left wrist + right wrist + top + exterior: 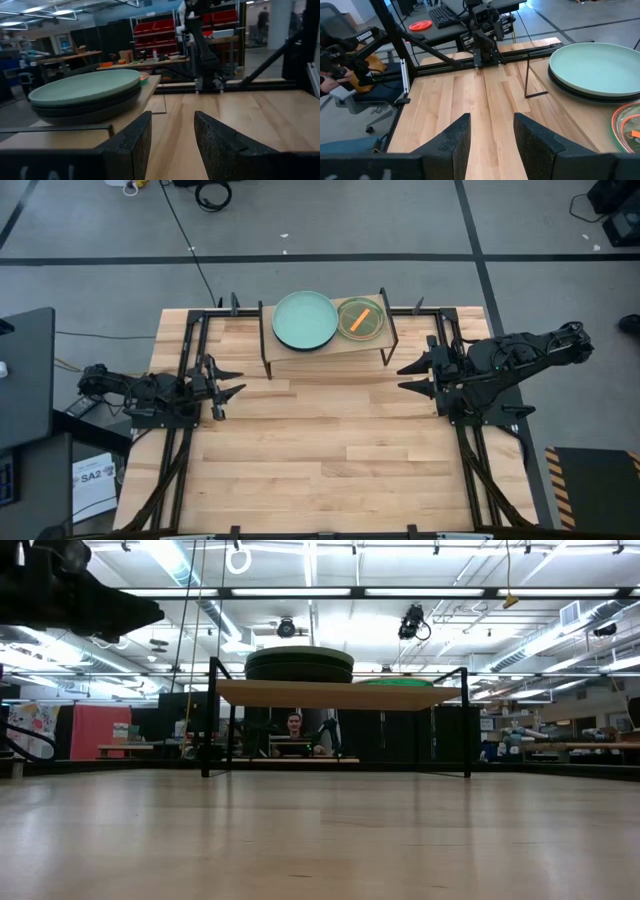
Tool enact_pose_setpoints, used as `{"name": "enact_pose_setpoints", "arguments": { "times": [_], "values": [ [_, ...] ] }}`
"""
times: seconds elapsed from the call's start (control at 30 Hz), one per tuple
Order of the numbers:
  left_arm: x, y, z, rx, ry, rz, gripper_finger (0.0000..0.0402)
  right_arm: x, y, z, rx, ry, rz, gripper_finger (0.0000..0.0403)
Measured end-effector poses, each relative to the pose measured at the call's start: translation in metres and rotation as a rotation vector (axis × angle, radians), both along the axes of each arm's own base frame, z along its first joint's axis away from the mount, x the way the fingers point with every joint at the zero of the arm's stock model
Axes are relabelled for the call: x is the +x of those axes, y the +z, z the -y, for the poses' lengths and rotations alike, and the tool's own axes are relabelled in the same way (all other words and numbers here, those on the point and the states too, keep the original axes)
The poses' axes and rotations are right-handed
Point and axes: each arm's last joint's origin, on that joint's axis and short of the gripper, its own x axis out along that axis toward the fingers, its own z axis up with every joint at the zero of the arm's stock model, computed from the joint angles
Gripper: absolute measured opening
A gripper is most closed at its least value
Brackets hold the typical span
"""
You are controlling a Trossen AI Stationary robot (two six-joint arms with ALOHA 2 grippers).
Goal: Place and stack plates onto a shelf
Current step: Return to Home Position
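A pale mint green plate [305,319] tops a stack of dark plates [90,104] on the left half of the shelf [330,347], a small wood board on thin black legs at the table's far middle. Beside it on the shelf's right half sits a stack of small translucent plates [361,319], green with orange showing on top. My left gripper [232,383] stands open at the table's left side, pointing level toward the right. My right gripper [413,377] stands open at the table's right side, pointing left. Nothing lies between either gripper's fingers.
The slatted wooden tabletop [320,450] lies bare in front of the shelf. Black metal rails [185,430] run along the table's left and right edges under each arm. Beyond the far edge a person sits at a desk [293,730].
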Motion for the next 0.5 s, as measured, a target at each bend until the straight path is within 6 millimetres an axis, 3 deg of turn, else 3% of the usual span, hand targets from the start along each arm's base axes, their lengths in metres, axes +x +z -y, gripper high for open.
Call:
{"name": "enact_pose_setpoints", "arguments": {
  "times": [0.5],
  "values": [
    [0.0002,-0.0026,-0.0047,0.021,0.049,-0.03,0.0155,0.0003,0.0004,-0.0001,0.001,0.0,0.005,0.0155]
  ]
}}
